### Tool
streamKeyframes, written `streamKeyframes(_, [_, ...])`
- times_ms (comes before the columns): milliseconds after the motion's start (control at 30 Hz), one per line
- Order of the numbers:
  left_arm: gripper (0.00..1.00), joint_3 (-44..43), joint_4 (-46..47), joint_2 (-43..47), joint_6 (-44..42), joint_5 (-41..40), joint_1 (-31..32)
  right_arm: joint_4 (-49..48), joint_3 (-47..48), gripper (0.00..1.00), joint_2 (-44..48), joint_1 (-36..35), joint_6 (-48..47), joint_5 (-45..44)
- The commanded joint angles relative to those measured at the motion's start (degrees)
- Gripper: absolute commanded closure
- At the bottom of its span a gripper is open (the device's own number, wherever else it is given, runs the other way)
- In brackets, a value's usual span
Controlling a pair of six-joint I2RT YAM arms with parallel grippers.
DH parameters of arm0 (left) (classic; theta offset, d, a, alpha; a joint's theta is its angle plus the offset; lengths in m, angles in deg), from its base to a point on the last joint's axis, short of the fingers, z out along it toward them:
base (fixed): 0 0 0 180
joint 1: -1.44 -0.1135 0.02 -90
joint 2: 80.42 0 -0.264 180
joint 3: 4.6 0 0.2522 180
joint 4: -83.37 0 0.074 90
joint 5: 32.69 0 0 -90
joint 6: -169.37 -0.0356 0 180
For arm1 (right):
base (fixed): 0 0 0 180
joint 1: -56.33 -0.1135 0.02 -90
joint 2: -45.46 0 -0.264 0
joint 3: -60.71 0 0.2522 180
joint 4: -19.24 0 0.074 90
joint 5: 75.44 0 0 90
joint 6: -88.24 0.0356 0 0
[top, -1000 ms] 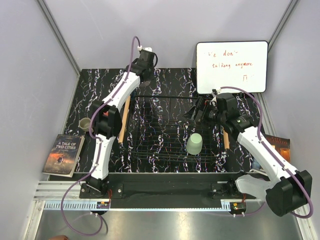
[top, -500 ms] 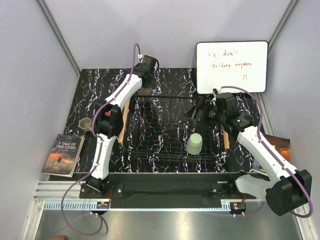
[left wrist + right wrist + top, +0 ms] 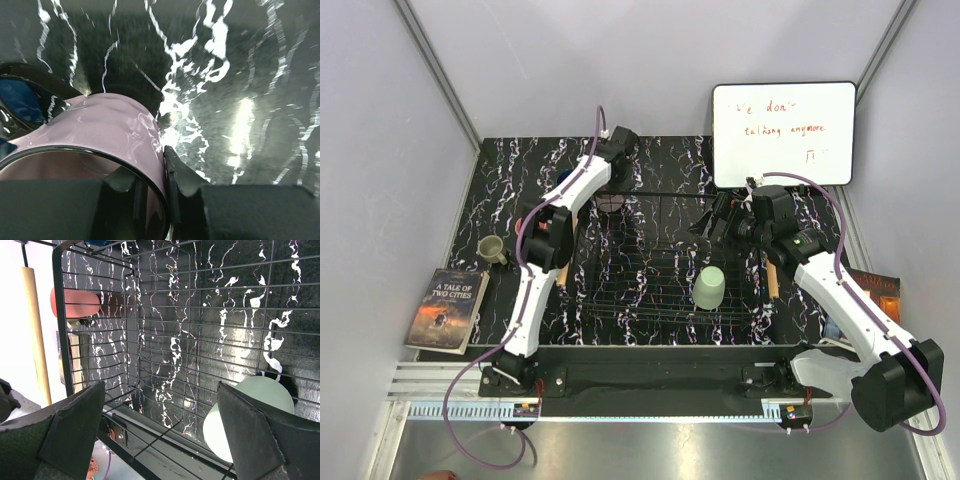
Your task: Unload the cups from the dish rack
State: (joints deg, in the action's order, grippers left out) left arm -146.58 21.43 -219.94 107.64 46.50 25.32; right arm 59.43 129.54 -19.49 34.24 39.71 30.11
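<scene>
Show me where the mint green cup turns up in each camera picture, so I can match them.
Top external: the mint green cup sits inside the dish rack, right of centre, toward the near edge.
Left wrist: not in it; only the mauve cup pinched by the left hand.
Right wrist: lower right, inside the rack.
Shared landmark: the rack's black wire grid, under the cup in both views that show it.

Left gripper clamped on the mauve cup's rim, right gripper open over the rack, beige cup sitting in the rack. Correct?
One slip: the dish rack holds the mint green cup, not a beige one, as the top external view shows. The rest stands: left gripper shut on the rim of the mauve cup, right gripper open over the rack.
</scene>
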Motion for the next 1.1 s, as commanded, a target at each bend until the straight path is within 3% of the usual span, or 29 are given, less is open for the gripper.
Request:
streamKeyframes(0, [1.0, -2.73, 0.81, 0.57, 0.2, 0.53, -0.41, -0.42, 1.18, 0.0, 0.88, -0.33, 0.36, -1.23])
streamKeyframes(167, [0.99, -2.65, 0.9, 0.57, 0.82, 0.7, -1.03, -0.51, 1.27, 0.0, 0.61, -0.24, 0.28, -1.14])
streamKeyframes(300, [0.61, -3.17, 0.81, 1.53, 1.17, 0.35, -0.94, -0.59, 1.53, 0.0, 0.52, -0.33, 0.27, -1.14])
streamKeyframes(400, [0.45, -3.87, 0.9, 3.29, 1.61, -1.4, -0.85, -0.51, 1.79, 0.0, 0.35, -0.33, 0.19, -1.31])
streamKeyframes(667, [0.29, -7.92, 0.99, 9.96, 1.7, -2.55, -0.5, -0.42, 2.94, 0.0, -0.53, -0.24, -1.47, -1.22])
streamKeyframes(800, [0.23, -8.18, 1.51, 17.06, 3.45, -0.44, 0.11, 8.09, 8.37, 0.0, -2.37, -0.41, -6.66, -6.4])
streamKeyframes(867, [0.01, -8.27, 1.6, 19.72, 3.2, -1.14, 1.95, 13.87, 9.79, 0.0, -4.13, -0.32, -10.51, -10.35])
streamKeyframes(1067, [0.01, -5.29, 1.51, 27.8, 1.53, -2.02, 7.39, 25.66, 11.99, 0.0, -4.32, -0.41, -15.81, -14.85])
